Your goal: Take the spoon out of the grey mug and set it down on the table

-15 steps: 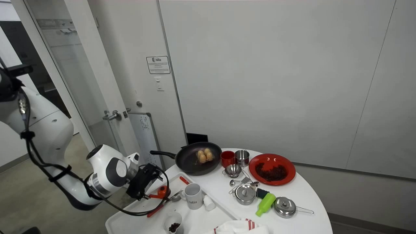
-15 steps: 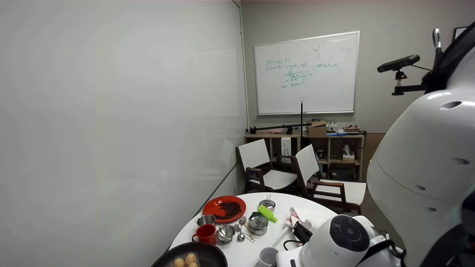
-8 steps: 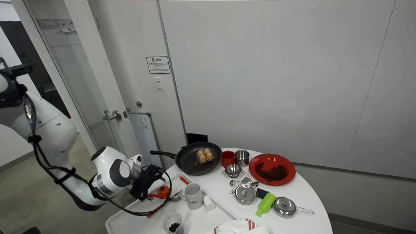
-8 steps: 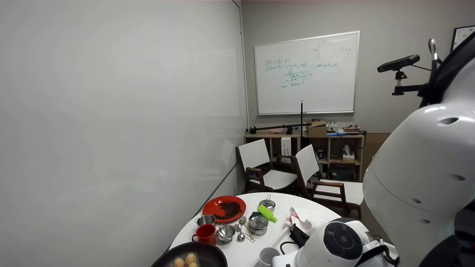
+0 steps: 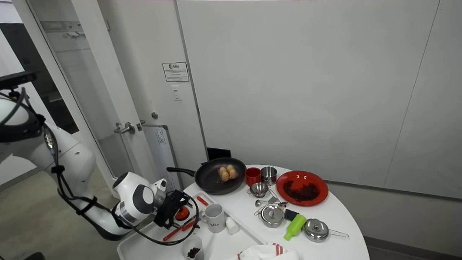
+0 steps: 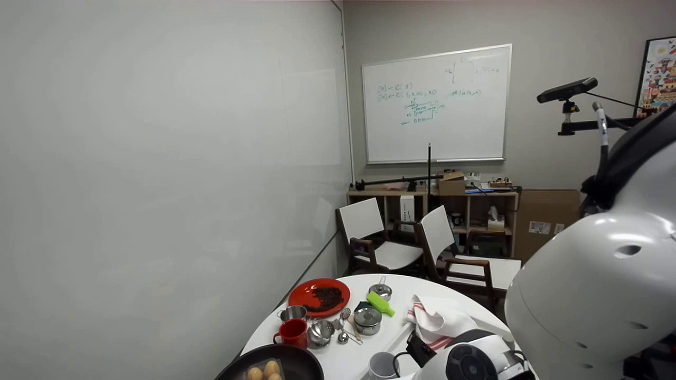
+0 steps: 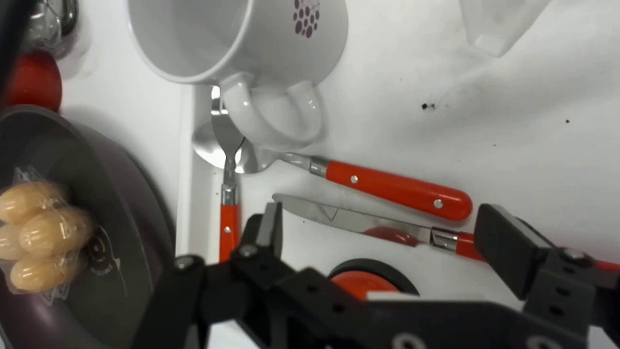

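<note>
The red-handled spoon (image 7: 339, 173) lies outside the grey mug (image 7: 281, 48), its metal bowl just beside the mug's handle and crossed by a fork (image 7: 228, 194) lying over it. The mug stands upright. All three are on a white tray (image 5: 144, 249) at the edge of the round white desk (image 5: 335, 220) nearest the robot arm (image 5: 133, 195). The tool (image 7: 380, 225) is above the tray, its two fingers (image 7: 271, 228) spread wide apart; in the wrist view a knife (image 7: 441, 238) shows between them, its handle passing behind one. Along the desk's edge by the wall (image 5: 306, 90) are a black frying pan (image 5: 209, 182) holding eggs (image 5: 226, 172) and a red plate (image 5: 283, 178).
</note>
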You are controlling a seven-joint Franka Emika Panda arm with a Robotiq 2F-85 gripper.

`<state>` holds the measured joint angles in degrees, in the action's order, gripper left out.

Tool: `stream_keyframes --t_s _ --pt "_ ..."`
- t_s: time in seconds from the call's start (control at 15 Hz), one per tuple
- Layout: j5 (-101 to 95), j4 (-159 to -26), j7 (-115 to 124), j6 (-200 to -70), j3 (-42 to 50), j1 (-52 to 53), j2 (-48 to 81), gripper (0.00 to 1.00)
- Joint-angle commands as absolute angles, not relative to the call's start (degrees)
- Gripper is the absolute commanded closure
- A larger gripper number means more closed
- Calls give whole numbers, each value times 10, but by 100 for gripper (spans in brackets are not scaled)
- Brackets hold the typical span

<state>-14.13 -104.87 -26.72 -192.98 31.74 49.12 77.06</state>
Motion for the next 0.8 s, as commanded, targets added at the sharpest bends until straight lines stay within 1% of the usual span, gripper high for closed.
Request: stream_keyframes --t_s 0.0,0.27,0.4,0.6,0.73 --pt "-140 -1009 -243 -1915 325 491 800 0" --pt "-144 -1018 -232 -1909 320 488 778 0" --pt "-138 -1043 -217 -1899 323 494 742 0" --pt "-99 -1061 -166 -1874 353 517 700 0" --pt "-89 -1055 -140 -1839 358 509 673 0"
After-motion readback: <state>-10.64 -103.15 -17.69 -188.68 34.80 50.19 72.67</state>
